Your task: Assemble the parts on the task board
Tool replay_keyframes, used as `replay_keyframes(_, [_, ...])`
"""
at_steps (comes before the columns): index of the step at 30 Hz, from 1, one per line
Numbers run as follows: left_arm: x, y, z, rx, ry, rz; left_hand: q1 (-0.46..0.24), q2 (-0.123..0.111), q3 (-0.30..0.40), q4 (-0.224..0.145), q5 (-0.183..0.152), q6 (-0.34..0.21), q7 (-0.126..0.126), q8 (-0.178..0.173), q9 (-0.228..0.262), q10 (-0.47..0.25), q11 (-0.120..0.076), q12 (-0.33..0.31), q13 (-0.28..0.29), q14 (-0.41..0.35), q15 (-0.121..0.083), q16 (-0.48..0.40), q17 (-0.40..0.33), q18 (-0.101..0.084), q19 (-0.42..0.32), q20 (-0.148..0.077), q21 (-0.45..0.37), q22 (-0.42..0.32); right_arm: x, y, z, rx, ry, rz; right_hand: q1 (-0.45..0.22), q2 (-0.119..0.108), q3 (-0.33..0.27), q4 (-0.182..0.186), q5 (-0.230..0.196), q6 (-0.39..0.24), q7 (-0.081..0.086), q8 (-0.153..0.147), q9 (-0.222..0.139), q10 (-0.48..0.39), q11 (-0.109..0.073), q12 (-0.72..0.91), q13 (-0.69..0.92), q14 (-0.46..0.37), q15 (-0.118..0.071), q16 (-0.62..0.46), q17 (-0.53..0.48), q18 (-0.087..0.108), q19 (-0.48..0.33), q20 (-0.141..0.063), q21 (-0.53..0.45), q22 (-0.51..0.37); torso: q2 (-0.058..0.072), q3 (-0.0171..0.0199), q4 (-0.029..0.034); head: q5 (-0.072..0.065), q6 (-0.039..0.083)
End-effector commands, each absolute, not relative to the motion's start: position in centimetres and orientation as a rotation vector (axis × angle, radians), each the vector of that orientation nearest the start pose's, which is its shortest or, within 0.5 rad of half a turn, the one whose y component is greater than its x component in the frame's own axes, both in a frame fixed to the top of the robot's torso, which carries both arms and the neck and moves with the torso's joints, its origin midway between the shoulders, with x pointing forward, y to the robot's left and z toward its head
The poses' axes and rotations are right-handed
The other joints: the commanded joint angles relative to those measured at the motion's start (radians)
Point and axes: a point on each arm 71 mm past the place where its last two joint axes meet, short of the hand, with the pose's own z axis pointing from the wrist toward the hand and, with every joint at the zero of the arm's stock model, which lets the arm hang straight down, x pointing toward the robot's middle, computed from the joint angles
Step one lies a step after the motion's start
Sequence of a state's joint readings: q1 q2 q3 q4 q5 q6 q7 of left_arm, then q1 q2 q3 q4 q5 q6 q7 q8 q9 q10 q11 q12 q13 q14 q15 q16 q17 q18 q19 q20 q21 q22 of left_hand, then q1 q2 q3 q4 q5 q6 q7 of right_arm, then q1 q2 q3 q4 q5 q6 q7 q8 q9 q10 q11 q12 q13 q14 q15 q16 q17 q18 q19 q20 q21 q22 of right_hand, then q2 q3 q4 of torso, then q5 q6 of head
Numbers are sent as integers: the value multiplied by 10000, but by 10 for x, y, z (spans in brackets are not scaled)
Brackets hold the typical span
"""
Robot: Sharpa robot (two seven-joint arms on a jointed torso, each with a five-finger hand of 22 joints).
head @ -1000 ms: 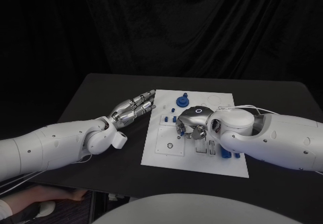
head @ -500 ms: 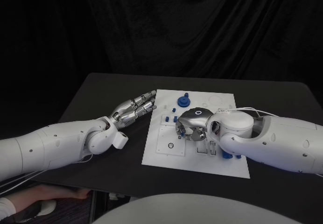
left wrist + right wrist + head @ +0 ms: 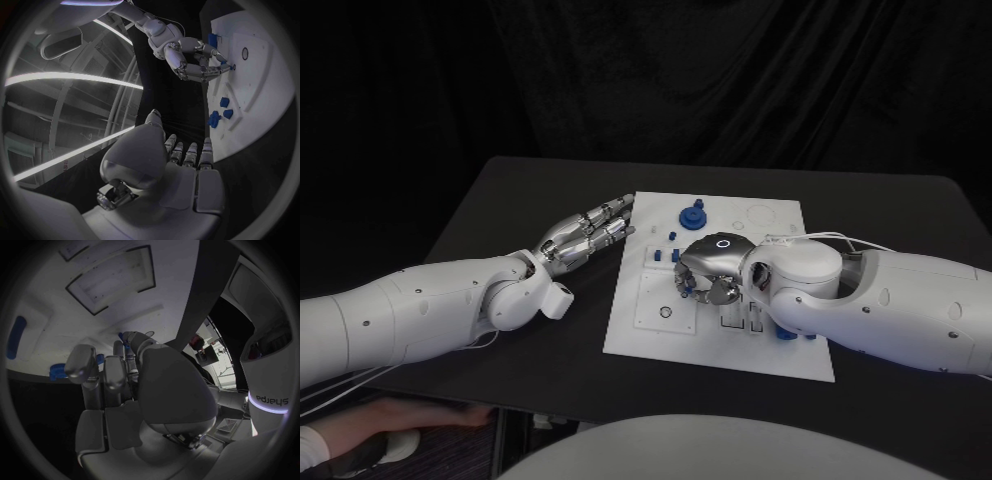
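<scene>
The white task board (image 3: 727, 354) lies in the middle of the black table. My right hand (image 3: 711, 268) is curled down over the board's middle. In the left wrist view its fingertips (image 3: 212, 70) pinch a small blue part (image 3: 232, 66) above the board (image 3: 265, 70). The right wrist view shows that blue part (image 3: 127, 342) between the fingers (image 3: 116, 367). A blue knob (image 3: 692, 215) stands near the board's far edge. My left hand (image 3: 589, 233) hovers beside the board's left edge, fingers straight, holding nothing.
Small blue parts (image 3: 658, 257) sit left of my right hand, and more blue parts (image 3: 788, 332) lie under my right forearm. Bare black table (image 3: 516, 200) runs round the board. Rectangular recesses (image 3: 112, 280) mark the board.
My right hand has barely moved. The left hand has stayed put.
</scene>
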State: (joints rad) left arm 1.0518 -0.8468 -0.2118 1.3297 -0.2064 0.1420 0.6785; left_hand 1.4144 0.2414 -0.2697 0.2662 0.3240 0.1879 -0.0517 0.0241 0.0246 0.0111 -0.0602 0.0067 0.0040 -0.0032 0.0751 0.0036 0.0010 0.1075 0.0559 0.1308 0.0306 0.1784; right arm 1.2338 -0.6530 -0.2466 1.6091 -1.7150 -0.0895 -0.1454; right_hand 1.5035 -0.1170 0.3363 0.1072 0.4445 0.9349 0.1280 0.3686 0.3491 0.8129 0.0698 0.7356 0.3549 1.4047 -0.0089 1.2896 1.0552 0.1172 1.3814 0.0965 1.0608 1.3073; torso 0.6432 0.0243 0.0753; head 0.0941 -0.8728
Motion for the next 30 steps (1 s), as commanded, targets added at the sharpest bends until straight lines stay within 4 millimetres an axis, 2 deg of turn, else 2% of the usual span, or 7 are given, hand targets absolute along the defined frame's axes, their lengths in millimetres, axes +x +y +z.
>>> replay_keyframes(1, [442, 246, -291, -8681, 15705, -18651, 58, 55, 28, 20, 44, -91, 12, -2, 0, -12, 69, -40, -12, 32, 55, -36, -10, 168, -2, 43, -4, -23, 418, -85, -243, -7537, 18246, 6595, -117, -20, -21, -30, 46, 8, 35, 31, 18, 39, 6, -51, -16, -49, 21, -43, 3, -141, -28, -1, -17, 1264, -7, -2, 7, 14, 2])
replay_keyframes(20, [442, 247, -296, -8806, 15898, -18540, 77, 62, 48, 6, 57, -109, 15, -4, -1, -22, 60, -42, -15, 32, 56, -36, -10, 173, -6, 48, -6, -33, 417, -83, -241, -7475, 18043, 6778, -140, -30, 37, -59, 59, -88, 52, -52, 23, 155, 10, -198, -118, -74, 23, -67, -50, -138, -37, 5, -29, 1262, -10, -11, 17, 90, 2])
replay_keyframes(30, [441, 247, -298, -8856, 15967, -18514, 86, 65, 58, -1, 64, -110, 18, -3, -1, -21, 59, -42, -14, 32, 56, -36, -10, 176, -11, 50, -8, -45, 418, -83, -242, -7479, 18026, 6801, -180, -46, 120, -126, 56, -121, 30, -72, 105, 510, -29, -553, -353, -84, -4, -73, -86, -133, -41, -10, -44, 1260, -13, -14, 6, 119, 2])
